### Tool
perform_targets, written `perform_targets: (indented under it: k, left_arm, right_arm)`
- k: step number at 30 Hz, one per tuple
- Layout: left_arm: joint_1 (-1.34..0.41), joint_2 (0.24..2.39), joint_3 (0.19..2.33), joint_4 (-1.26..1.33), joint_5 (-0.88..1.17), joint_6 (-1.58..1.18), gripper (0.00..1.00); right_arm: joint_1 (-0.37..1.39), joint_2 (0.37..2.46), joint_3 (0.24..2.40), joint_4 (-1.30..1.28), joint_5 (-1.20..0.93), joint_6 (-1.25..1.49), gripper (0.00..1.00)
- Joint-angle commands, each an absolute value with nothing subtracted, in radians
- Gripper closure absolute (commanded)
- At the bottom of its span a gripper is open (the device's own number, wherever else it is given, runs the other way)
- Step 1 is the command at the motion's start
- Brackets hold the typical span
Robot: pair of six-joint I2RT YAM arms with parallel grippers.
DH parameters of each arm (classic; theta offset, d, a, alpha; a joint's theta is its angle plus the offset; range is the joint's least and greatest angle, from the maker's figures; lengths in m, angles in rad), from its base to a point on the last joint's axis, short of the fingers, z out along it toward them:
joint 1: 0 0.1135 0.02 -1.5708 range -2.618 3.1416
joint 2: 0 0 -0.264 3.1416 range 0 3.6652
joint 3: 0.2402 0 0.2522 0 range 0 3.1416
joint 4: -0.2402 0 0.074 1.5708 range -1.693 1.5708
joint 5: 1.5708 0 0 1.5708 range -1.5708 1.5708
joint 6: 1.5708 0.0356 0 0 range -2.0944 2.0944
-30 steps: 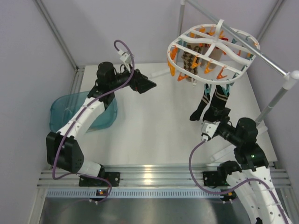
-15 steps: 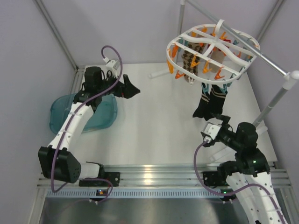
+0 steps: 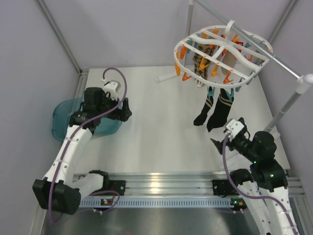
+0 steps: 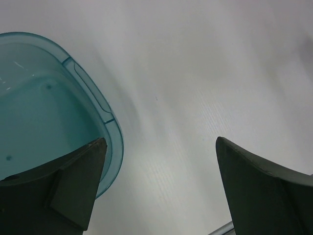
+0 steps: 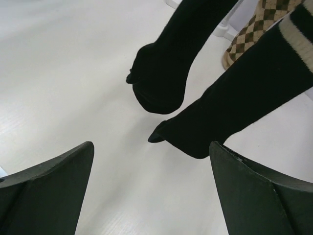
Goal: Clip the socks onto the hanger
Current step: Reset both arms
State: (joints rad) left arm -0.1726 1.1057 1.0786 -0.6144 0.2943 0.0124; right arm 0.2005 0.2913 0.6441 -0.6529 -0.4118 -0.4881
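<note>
The two black socks [image 3: 213, 110] hang side by side from clips on the near rim of the white hanger [image 3: 222, 46], toes down near the table [image 3: 161, 125]. The right gripper [image 5: 151, 145] sits low in front of them, jaws spread wide and holding nothing. The left gripper [image 4: 159, 147], equally wide and empty, hovers at the edge of the teal tub [image 4: 44, 112]. A brown patterned sock [image 3: 199, 62] hangs under the hanger too.
</note>
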Motion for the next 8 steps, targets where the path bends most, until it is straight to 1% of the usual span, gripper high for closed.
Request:
perform_targets:
  k: [1, 8]
  left_arm:
    - [-0.169, 1.048, 1.039, -0.592, 0.23, 0.046, 0.02]
    - [-0.169, 0.937, 0.991, -0.529, 0.196, 0.041, 0.02]
  right_arm:
    - [0.203, 0.311, 0.703, -0.621, -0.391, -0.33, 0.0]
    - [0.202, 0.334, 0.706, -0.528, -0.35, -0.216, 0.0]
